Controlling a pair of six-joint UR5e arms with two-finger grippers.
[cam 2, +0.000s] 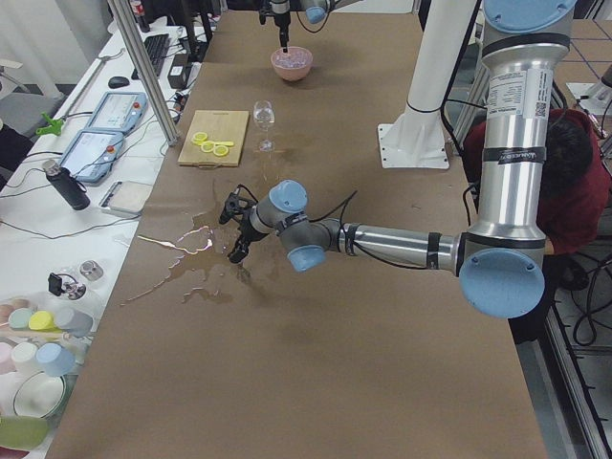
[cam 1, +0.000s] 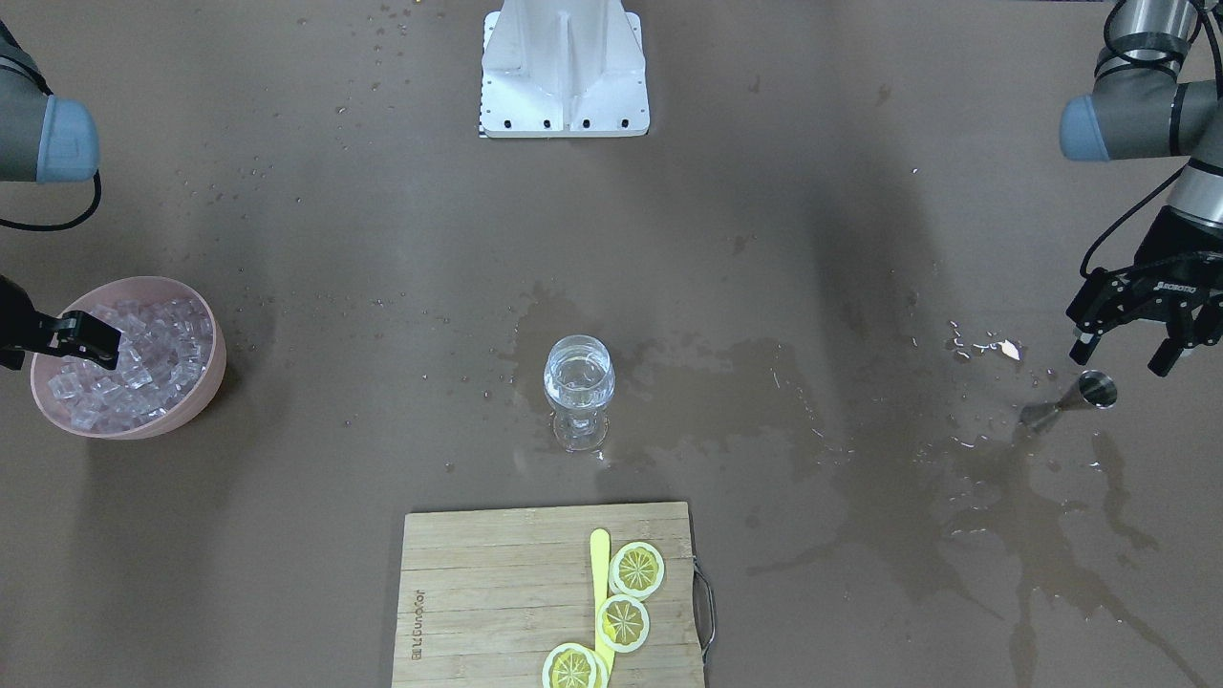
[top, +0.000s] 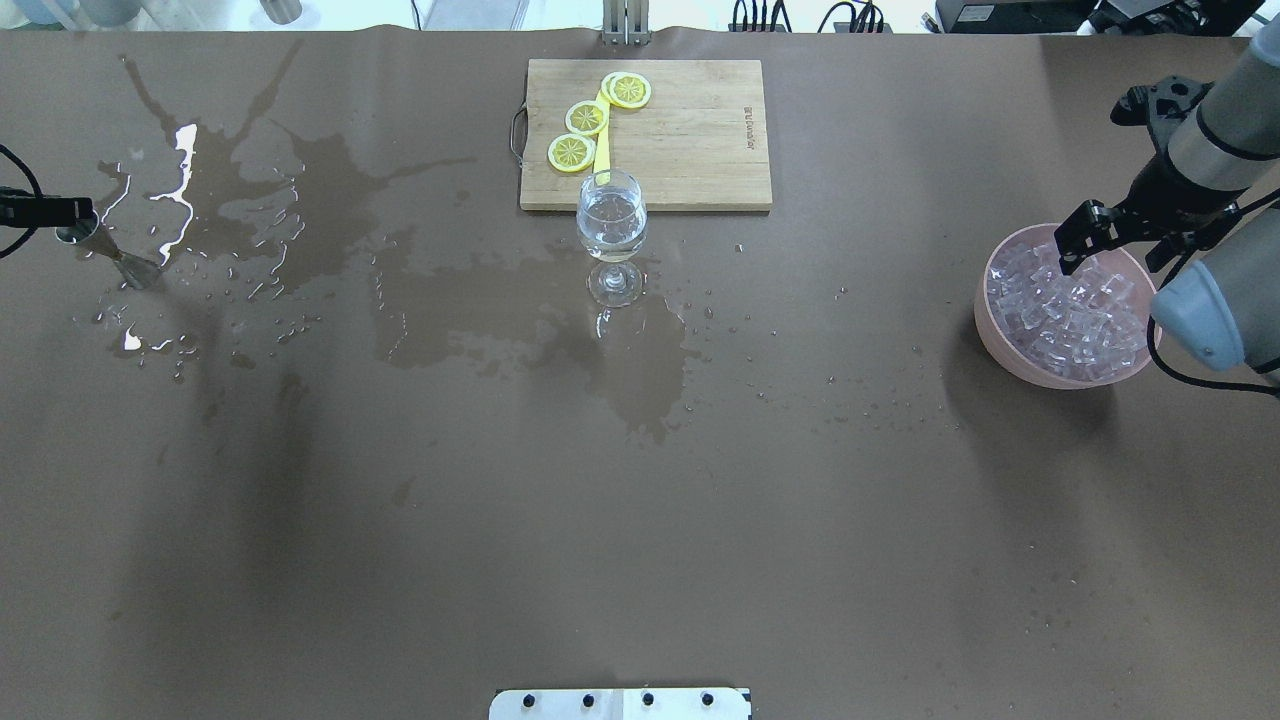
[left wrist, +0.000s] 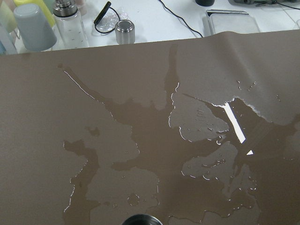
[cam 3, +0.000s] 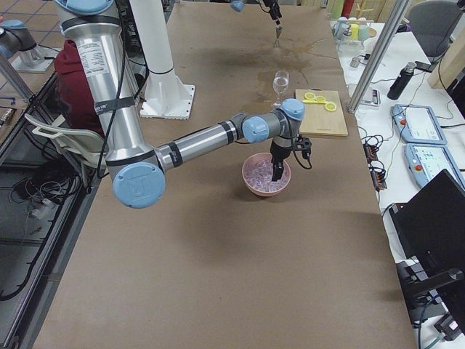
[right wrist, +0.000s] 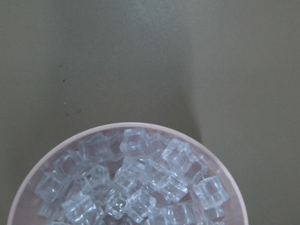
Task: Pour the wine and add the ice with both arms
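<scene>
A stemmed glass [cam 1: 578, 382] [top: 611, 225] stands mid-table with the clear wine in its bowl. At the robot's right is a pink bowl [cam 1: 196, 406] [top: 1000, 340] heaped with ice [cam 1: 134, 363] [top: 1070, 310] [right wrist: 136, 187]. My right gripper [cam 1: 48, 344] [top: 1122, 245] hangs open just over the ice, nothing between its fingers. On the other side, my left gripper [cam 1: 1126, 355] [cam 2: 232, 231] is open just above a small steel jigger [cam 1: 1089, 394] [top: 100, 250], which stands free on the wet table. Neither wrist view shows its own fingers.
A wooden cutting board [cam 1: 497, 592] [top: 690, 130] with lemon slices [cam 1: 637, 569] lies just beyond the glass. Spilled liquid [cam 1: 1013, 497] [top: 300, 190] spreads from the jigger toward the glass. The white base plate [cam 1: 564, 96] is at the robot's edge. A seated person [cam 2: 574, 182] is behind the robot.
</scene>
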